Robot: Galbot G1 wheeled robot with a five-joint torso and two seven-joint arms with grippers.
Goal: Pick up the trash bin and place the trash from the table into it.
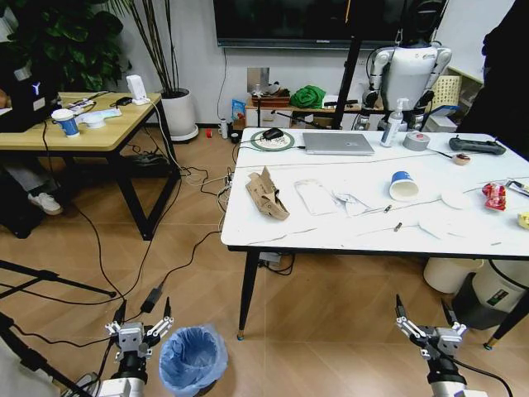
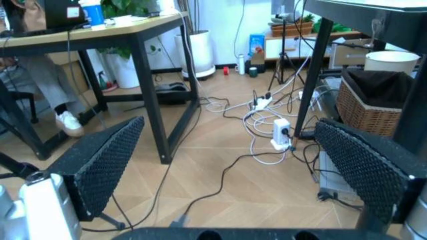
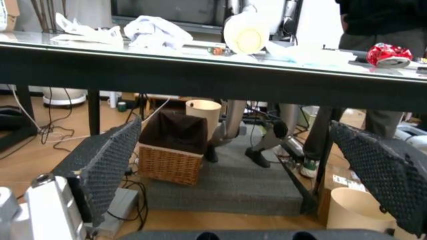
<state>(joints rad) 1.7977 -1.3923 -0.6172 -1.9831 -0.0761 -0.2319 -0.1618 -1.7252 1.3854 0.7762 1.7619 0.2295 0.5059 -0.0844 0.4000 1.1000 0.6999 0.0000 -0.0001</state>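
Left gripper (image 1: 140, 328) hangs wide open and empty just beside the trash bin (image 1: 193, 359) on the floor, right gripper (image 1: 424, 324) also open and empty, but far from the bin. Trash (image 1: 267, 196) waits on the table (image 1: 331, 233); grabbing the bin's rim probably comes first.

Floor: wood-look herringbone floor (image 1: 331, 322), with black cables (image 1: 178, 178) trailing across it on the left.
Far wall: white, with a dark screen (image 1: 310, 21) mounted high.
Left: wooden-topped desk (image 1: 78, 124) on black legs, leafy plant (image 1: 70, 37) behind it, white plant pot (image 1: 180, 112) just to its right.
Far centre: low shelf (image 1: 285, 103) carrying a green bundle (image 1: 307, 96).
Under the far side: wicker basket (image 3: 175, 150) on a grey mat (image 3: 233, 185).
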